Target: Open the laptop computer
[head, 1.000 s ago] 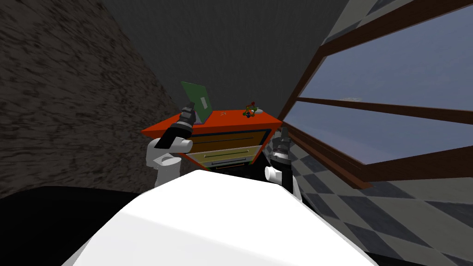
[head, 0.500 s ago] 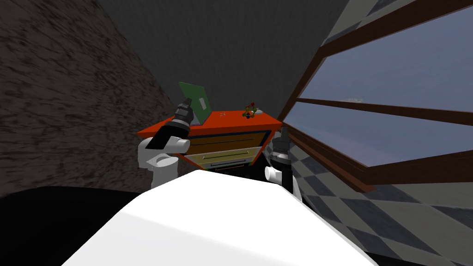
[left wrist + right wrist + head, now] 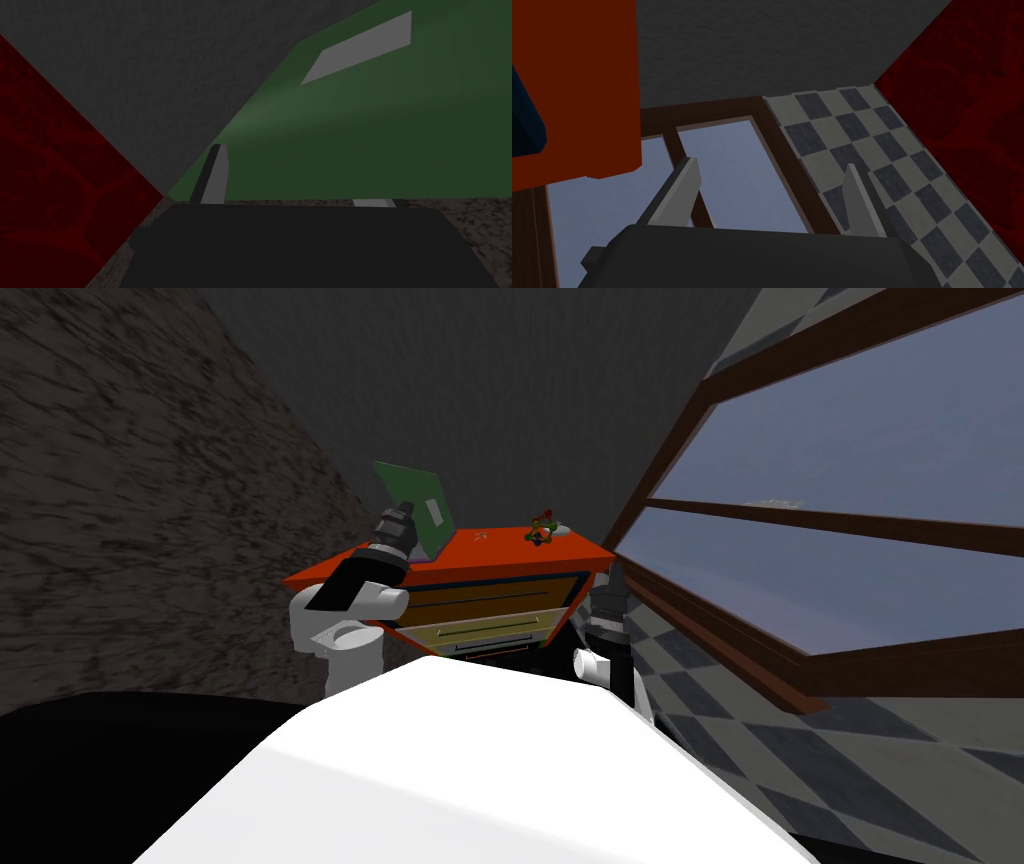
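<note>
The laptop (image 3: 418,502) stands on the left end of an orange dresser top (image 3: 505,550), its green lid raised steeply with a small grey patch on the back. My left gripper (image 3: 401,514) is at the lid's near edge. In the left wrist view the green lid (image 3: 380,130) lies close across the left gripper (image 3: 295,172); one finger (image 3: 216,175) shows in front of it and the other is hidden behind it except for its base. The fingers stand apart, open. My right gripper (image 3: 614,574) hangs low beside the dresser's right corner, open and holding nothing (image 3: 770,164).
A small green and red figure (image 3: 542,526) sits at the back of the dresser top. Drawers (image 3: 480,610) face me below the orange top. A large brown-framed window (image 3: 850,518) runs along the right wall, with a rough dark wall on the left.
My left hand has moved up and to the left along the lid, and the green lid has hardly changed its tilt. The right arm has stayed still.
</note>
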You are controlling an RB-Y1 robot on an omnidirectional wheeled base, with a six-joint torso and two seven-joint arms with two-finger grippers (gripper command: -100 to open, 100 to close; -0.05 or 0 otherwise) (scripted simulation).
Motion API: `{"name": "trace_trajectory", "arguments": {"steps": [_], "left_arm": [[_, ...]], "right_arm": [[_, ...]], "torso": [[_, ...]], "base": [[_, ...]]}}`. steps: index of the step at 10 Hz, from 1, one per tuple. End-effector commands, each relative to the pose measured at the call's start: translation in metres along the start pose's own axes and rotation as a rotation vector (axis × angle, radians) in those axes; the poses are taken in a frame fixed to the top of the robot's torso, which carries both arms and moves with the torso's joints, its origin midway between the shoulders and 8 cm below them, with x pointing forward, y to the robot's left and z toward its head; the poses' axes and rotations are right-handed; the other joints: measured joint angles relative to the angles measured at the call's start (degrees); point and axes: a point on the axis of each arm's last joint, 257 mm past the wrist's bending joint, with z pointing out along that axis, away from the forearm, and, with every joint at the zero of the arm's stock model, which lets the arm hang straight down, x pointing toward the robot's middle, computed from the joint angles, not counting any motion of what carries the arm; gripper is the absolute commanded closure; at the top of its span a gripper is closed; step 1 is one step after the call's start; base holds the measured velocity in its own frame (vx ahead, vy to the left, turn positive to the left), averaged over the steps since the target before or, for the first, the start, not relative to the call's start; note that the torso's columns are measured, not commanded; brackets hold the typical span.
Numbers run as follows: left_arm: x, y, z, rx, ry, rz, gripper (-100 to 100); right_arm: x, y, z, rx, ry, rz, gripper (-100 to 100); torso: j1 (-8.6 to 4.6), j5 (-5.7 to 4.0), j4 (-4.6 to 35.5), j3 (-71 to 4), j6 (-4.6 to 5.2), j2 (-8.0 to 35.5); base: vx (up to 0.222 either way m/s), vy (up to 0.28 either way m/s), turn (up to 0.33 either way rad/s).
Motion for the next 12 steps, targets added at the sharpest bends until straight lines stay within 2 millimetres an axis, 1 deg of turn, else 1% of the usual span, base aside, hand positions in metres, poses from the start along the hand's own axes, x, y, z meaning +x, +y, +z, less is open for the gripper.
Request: {"name": "trace_trajectory", "arguments": {"steps": [1, 2, 3, 4, 11, 12], "left_arm": [[0.006, 0.012, 0.001, -0.003, 0.002, -0.001, 100], [0.001, 0.004, 0.002, 0.012, -0.009, 0.01, 100], [-0.004, 0.007, 0.004, 0.005, -0.03, -0.066, 100], [-0.007, 0.009, 0.004, -0.001, -0.04, -0.105, 100], [-0.019, 0.025, 0.007, -0.038, -0.101, -0.383, 100], [-0.019, 0.023, 0.008, -0.034, -0.097, -0.353, 100]], "right_arm": [[0.0, 0.0, 0.0, 0.0, 0.0, 0.0, 0], [0.0, 0.0, 0.0, 0.0, 0.0, 0.0, 0], [0.0, 0.0, 0.0, 0.0, 0.0, 0.0, 0], [0.0, 0.0, 0.0, 0.0, 0.0, 0.0, 0], [0.0, 0.0, 0.0, 0.0, 0.0, 0.0, 0], [0.0, 0.0, 0.0, 0.0, 0.0, 0.0, 0]], "torso": [[0.04, 0.19, -0.07, 0.03, 0.03, 0.11], [-0.05, 0.32, -0.21, 0.02, 0.02, 0.24], [-0.05, 0.13, -0.08, 0.0, 0.01, 0.05], [0.0, 0.04, -0.02, -0.1, -0.01, -0.2], [-0.05, -0.05, -0.08, -0.28, 0.15, -0.5], [-0.07, -0.09, -0.03, -0.21, 0.13, -0.41]], "base": [[-0.067, -0.009, 0.011], [-0.024, -0.004, -0.005], [0.014, 0.005, 0.095], [0.026, 0.0, 0.084], [0.02, -0.002, 0.062], [0.009, 0.001, 0.014]]}}
